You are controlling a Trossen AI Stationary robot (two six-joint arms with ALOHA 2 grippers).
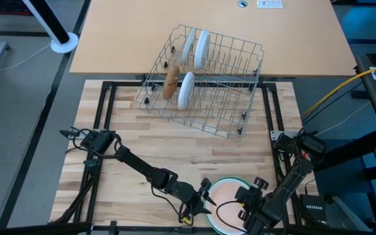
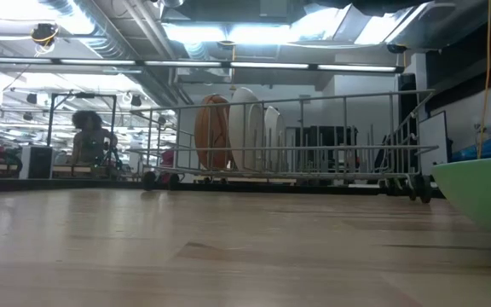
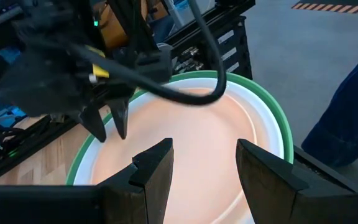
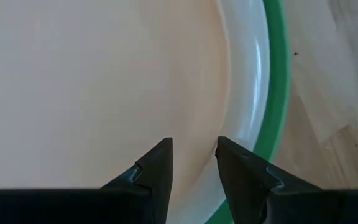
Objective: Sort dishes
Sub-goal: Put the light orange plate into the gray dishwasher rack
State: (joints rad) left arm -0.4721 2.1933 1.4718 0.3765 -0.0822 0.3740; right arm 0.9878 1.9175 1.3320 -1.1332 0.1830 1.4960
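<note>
A tan plate point(image 3: 191, 130) lies on a white plate point(image 3: 263, 118), which lies in a large green plate point(image 1: 230, 180) at the table's near edge. My left gripper point(image 3: 204, 155) is open at the stack's left side, reaching over the tan plate. My right gripper point(image 4: 194, 152) points down over the tan plate point(image 4: 73, 74) close to its rim, its fingers a little apart. A brown plate point(image 1: 172, 81) and three white plates point(image 1: 202, 47) stand on edge in the wire rack point(image 1: 234, 98). My right gripper's fingertips point(image 3: 122, 127) stand right over the tan plate's rim point(image 4: 210, 99), coming from above. Whether they touch it, I cannot tell.
The rack lies slanted across the far half of the table. Bare wood lies between it and the plate stack. Black frame rails point(image 1: 106, 104) run along the table's sides. A person point(image 2: 92, 141) is in the room behind, and a blue trouser leg point(image 3: 347, 112) shows beside the table.
</note>
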